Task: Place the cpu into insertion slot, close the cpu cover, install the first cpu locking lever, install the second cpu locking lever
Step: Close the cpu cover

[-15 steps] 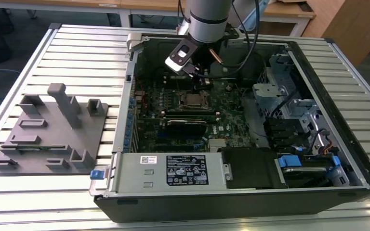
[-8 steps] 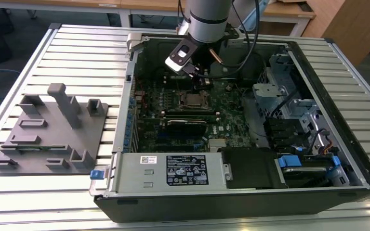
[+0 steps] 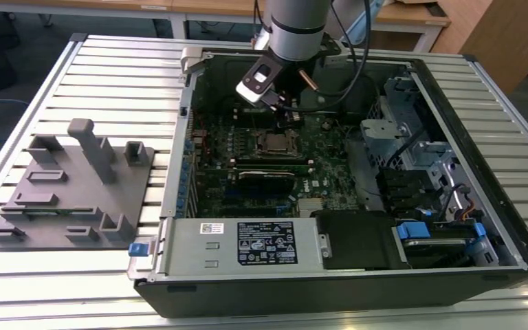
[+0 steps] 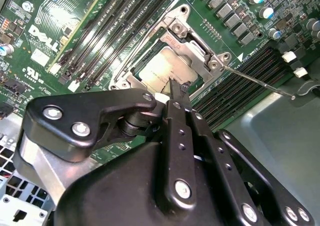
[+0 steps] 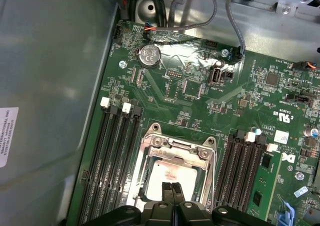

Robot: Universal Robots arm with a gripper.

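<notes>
From my end, the tool (image 5: pixel 172 190) has its fingers pinched together with nothing between them, tips right at the edge of the cpu (image 5: pixel 171 172). The cpu's lying flat in the insertion slot (image 3: pixel 273 143), with the cpu cover (image 5: pixel 178 148) down around it. One thin lever (image 4: pixel 257 81) pokes out from the socket corner.

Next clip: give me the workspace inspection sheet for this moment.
Surface: slatted metal table carrying an open computer case.
Job's things: cpu seen through the cut-out of the lowered cpu cover; one thin lever rod sticks out sideways.
Clutter: grey fixture plate beside the case.
Grippers: gripper shut, tip over the cpu.
Cables: grey lead along the case wall.
Surroundings: wooden furniture behind the table.
</notes>
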